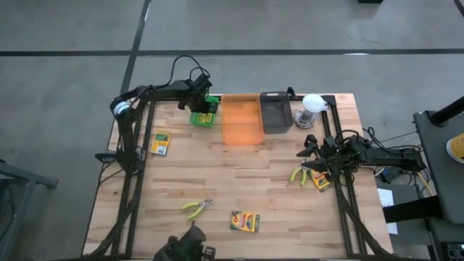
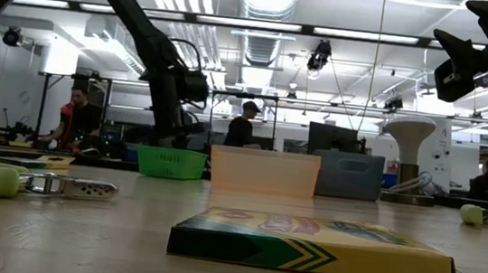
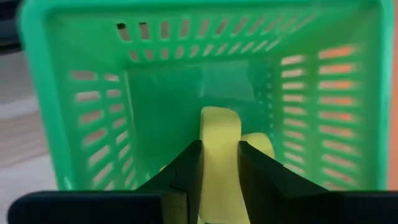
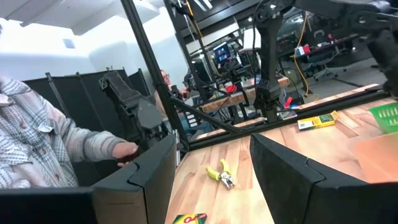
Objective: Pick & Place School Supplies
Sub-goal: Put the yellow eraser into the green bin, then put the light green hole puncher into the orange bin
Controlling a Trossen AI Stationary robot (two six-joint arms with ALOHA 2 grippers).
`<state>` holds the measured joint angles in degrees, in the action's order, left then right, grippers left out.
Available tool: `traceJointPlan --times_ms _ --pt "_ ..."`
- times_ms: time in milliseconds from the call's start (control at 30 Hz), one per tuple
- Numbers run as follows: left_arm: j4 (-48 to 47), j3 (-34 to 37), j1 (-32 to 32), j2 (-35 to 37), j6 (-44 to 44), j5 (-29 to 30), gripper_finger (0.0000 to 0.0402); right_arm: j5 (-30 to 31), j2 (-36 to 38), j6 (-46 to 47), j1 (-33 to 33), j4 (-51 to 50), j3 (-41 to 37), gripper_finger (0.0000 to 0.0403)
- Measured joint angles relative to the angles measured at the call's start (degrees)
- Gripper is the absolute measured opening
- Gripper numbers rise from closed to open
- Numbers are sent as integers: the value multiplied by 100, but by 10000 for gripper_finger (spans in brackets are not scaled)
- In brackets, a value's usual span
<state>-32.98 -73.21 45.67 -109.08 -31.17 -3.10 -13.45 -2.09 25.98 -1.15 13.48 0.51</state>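
My left gripper (image 1: 203, 101) hangs over the green basket (image 1: 204, 114) at the table's far edge, shut on a short yellow block (image 3: 219, 134). A second yellow piece (image 3: 260, 144) lies inside the basket beside it. Two yellow-handled pliers (image 1: 196, 209) (image 1: 298, 175) and two crayon boxes (image 1: 160, 143) (image 1: 245, 221) lie flat on the table. A third crayon box (image 1: 321, 181) lies partly under the right arm. My right gripper (image 1: 308, 148) waits open at the table's right side, level, holding nothing. My left gripper pinches the yellow block's two long sides (image 3: 217, 168) between its two fingers (image 3: 186, 165). The fingers come steeply from above and lie along the block. Its rounded end (image 3: 219, 118) sticks out past the fingertips into the green basket. Whether it touches the basket's floor I cannot tell.
Right of the green basket an orange tray (image 1: 241, 119) and a black tray (image 1: 275, 112) stand along the far edge. A white round object (image 1: 312, 107) stands beyond them. People are in the room behind the table. Bare wood (image 1: 239, 170) lies in the table's middle.
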Motion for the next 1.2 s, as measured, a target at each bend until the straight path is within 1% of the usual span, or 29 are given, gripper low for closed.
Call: traceJointPlan --times_ms 133,300,400,633,733,867,933,1033,1200 --pt "-171 -288 -2 -146 161 7 92 -2 2 0 1 0 2 201" --pt "-240 -389 12 -86 218 14 95 -1 2 0 2 -1 0 201" --pt "-205 -404 13 -3 195 14 113 -2 2 0 2 -1 2 201" --pt "-225 -341 13 9 66 12 179 -2 0 -2 2 1 0 201" --pt "-271 -339 11 9 113 12 193 0 1 -2 2 1 2 201" --pt "-567 -527 11 48 180 -128 196 -1 0 -1 1 -1 0 201" --pt "-744 -690 8 188 278 -221 196 0 0 0 2 2 0 201" --pt "-858 -862 -29 537 431 -186 197 -2 0 0 0 1 0 201" --pt "-685 -764 -267 1422 572 100 197 -1 0 -1 2 -1 0 201"
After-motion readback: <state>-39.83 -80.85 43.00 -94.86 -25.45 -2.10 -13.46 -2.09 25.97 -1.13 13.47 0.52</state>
